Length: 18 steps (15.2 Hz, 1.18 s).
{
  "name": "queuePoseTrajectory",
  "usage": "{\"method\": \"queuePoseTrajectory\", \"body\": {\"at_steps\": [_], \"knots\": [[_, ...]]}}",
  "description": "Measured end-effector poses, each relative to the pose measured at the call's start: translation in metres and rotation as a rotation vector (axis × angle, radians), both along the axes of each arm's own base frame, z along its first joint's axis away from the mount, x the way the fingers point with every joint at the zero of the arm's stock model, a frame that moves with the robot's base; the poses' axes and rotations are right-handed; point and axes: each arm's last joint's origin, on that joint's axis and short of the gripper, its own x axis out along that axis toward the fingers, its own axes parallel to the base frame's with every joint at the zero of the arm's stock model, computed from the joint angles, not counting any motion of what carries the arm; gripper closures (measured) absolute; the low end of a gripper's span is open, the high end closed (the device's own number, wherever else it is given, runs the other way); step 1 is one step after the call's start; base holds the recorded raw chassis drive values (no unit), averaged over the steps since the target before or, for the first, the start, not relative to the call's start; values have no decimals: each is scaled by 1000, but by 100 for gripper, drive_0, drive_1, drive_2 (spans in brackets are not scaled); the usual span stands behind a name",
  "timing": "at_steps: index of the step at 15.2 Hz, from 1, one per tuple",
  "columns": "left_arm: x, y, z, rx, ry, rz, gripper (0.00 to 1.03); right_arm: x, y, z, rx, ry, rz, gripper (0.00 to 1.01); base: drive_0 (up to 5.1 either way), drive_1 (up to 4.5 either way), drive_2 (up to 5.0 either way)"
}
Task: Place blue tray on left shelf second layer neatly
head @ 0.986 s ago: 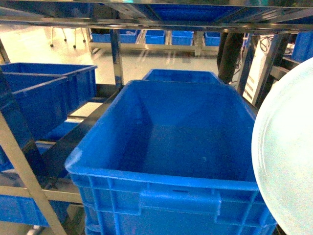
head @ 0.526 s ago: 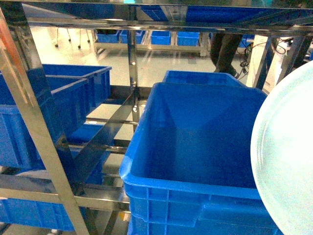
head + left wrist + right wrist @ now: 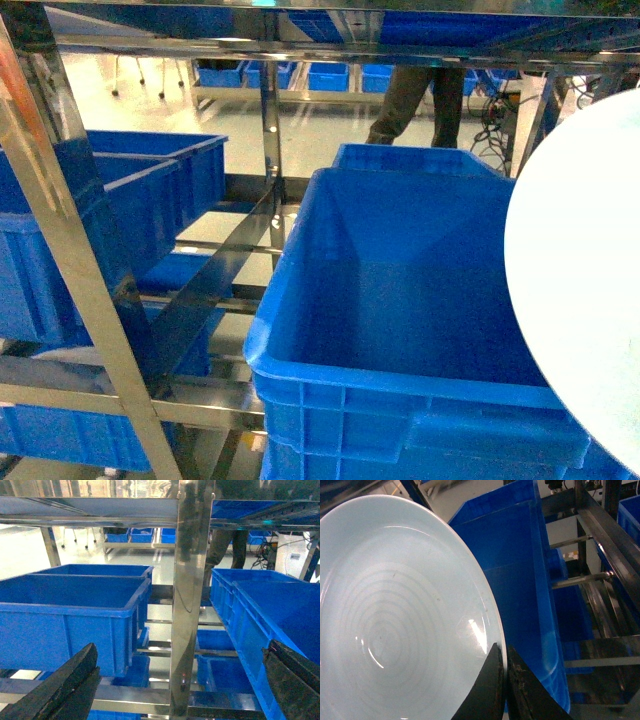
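Pale blue tray (image 3: pixel 395 615) pinched at its rim by right gripper (image 3: pixel 504 680).
Left gripper (image 3: pixel 175 680) wide open, holding nothing, facing steel upright (image 3: pixel 190 605); blue crate (image 3: pixel 400 300) left of tray.

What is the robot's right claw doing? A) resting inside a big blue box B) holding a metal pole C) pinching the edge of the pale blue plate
C: in the right wrist view the right claw is closed on the rim of the pale blue plate.
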Motion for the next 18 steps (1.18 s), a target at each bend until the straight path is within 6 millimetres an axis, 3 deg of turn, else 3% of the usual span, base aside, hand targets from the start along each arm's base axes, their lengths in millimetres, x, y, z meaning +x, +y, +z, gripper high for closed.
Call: {"method": "queuePoseTrajectory", "body": {"at_steps": [2,5,10,14,16,18], "knots": [[0,0,0,0,0,0,5,17,3,4,76,1,-7,99,0,0,0],[0,0,0,0,0,0,5,45,12,-6,113,74,-3,99,0,0,0],[0,0,0,0,0,0,5,83,24,-36,9,114,-50,99,0,0,0],[0,0,0,0,0,0,5,138,26,-34,-19,97,-135,99,0,0,0],[0,0,0,0,0,0,5,149,30,-41,-15,121,-135,99,0,0,0],[0,0,0,0,0,0,5,131,35,-38,26,76,-51,76,0,0,0]]}}
